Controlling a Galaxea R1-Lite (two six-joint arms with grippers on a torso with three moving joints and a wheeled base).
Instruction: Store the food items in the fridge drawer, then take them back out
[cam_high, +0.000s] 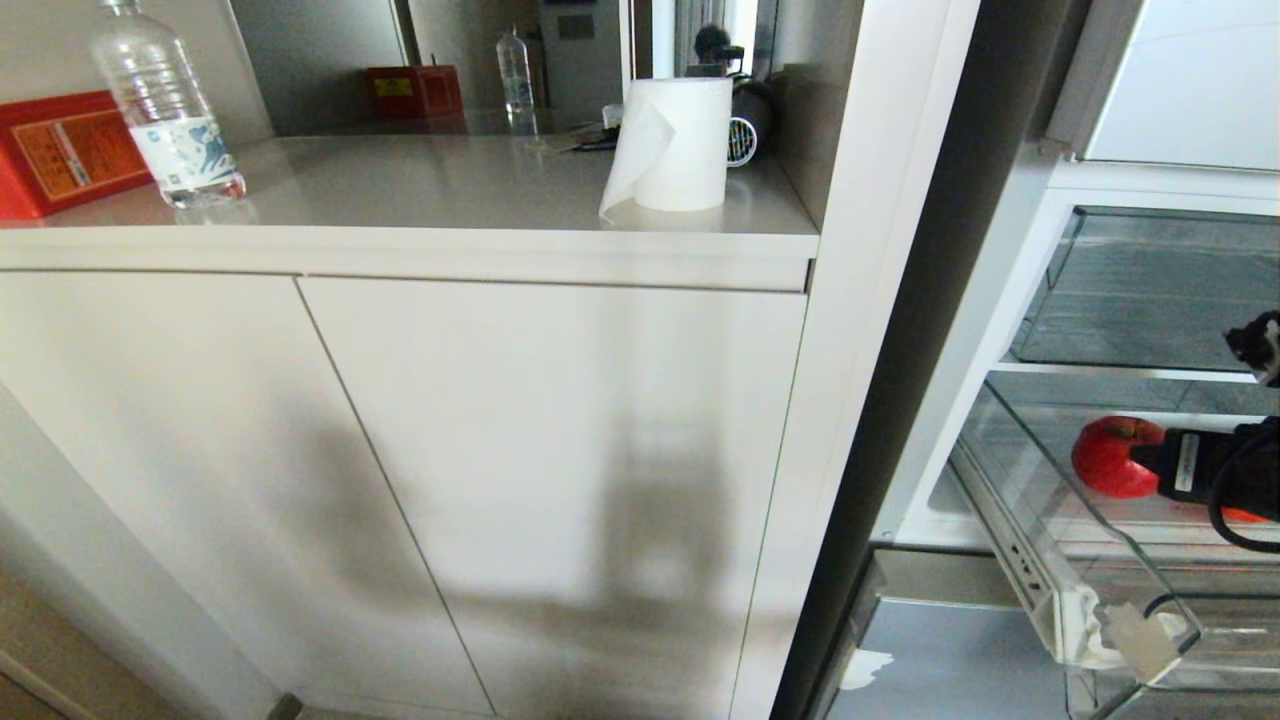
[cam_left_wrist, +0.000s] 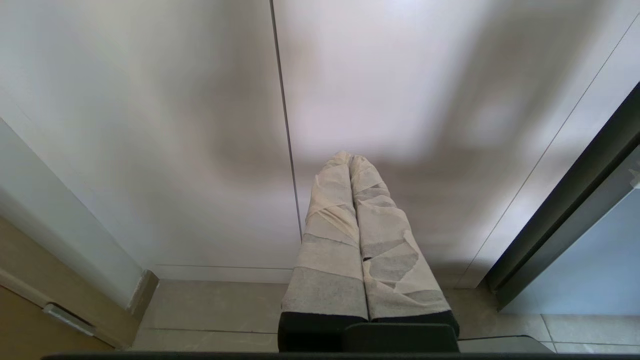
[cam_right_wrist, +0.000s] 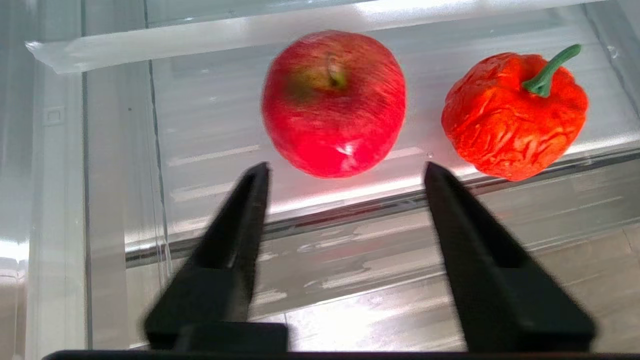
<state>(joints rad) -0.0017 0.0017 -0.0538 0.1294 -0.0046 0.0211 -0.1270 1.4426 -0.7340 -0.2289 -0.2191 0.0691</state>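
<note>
Two food items (cam_right_wrist: 333, 102) lie before the spread right gripper (cam_right_wrist: 345, 172)

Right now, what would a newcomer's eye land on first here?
The red apple and wrinkled red pepper lying apart in the clear fridge drawer. The right end effector hangs open just short of the apple. A paper towel roll stands on the counter.
</note>
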